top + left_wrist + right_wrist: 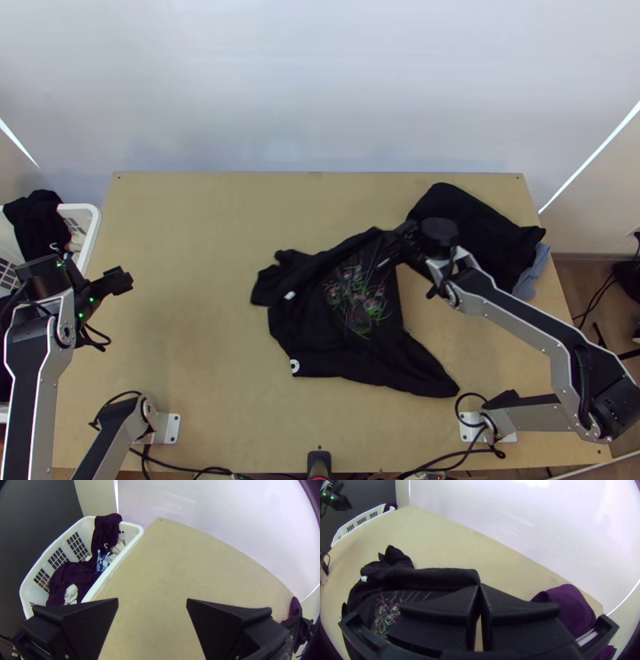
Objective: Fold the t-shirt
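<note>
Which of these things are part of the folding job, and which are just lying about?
Part of the job:
- black t-shirt, loosely spread
- right tool, closed at the shirt's edge
- left tool, open near the basket

Lying about:
- white basket
- clothes in it
- dark cloth on the table's right
- blue cloth partly beneath that

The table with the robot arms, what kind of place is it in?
Probably a robot lab: two robot arms are mounted at a wooden table, a rumpled black T-shirt lies there, and a white basket is beside it.
</note>
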You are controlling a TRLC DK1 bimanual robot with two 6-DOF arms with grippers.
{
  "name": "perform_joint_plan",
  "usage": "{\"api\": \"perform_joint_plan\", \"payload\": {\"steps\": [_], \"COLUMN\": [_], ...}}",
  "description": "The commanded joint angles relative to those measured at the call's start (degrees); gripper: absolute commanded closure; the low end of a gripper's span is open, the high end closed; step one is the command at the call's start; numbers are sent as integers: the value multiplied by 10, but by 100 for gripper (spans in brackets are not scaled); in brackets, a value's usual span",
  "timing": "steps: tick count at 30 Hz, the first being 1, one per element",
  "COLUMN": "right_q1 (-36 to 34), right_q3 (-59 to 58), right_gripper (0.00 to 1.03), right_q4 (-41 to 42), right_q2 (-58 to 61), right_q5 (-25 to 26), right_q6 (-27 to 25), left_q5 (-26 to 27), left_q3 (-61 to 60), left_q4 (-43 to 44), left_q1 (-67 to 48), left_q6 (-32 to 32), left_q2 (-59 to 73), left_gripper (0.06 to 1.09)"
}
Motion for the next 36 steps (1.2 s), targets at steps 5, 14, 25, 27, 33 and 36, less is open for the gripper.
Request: {"api": "perform_joint_plan", "payload": {"steps": [5, 14, 25, 27, 33, 36], "right_q1": [-89, -133, -77, -36, 95, 101], "right_q3": [-8, -34, -12, 7, 61, 80], "right_gripper": [100, 100, 57, 54, 41, 30], "right_q4": [31, 65, 79, 71, 1, -8], "right_q2": [4, 12, -88, -104, -104, -81], "right_q5": [13, 67, 144, 165, 228, 257], "right_q6": [-10, -43, -111, -119, -118, -118], "left_q5": [2, 1, 0, -1, -5, -6], "left_q3": [-14, -17, -17, -14, -14, -11], "left_q4": [1, 4, 5, 1, 1, 1], "left_q1": [-11, -11, -10, -10, -4, -3], "left_q6": [-3, -1, 11, 15, 30, 36], "left_q2": [1, 1, 2, 2, 2, 1], "left_gripper": [10, 9, 10, 10, 10, 10]}}
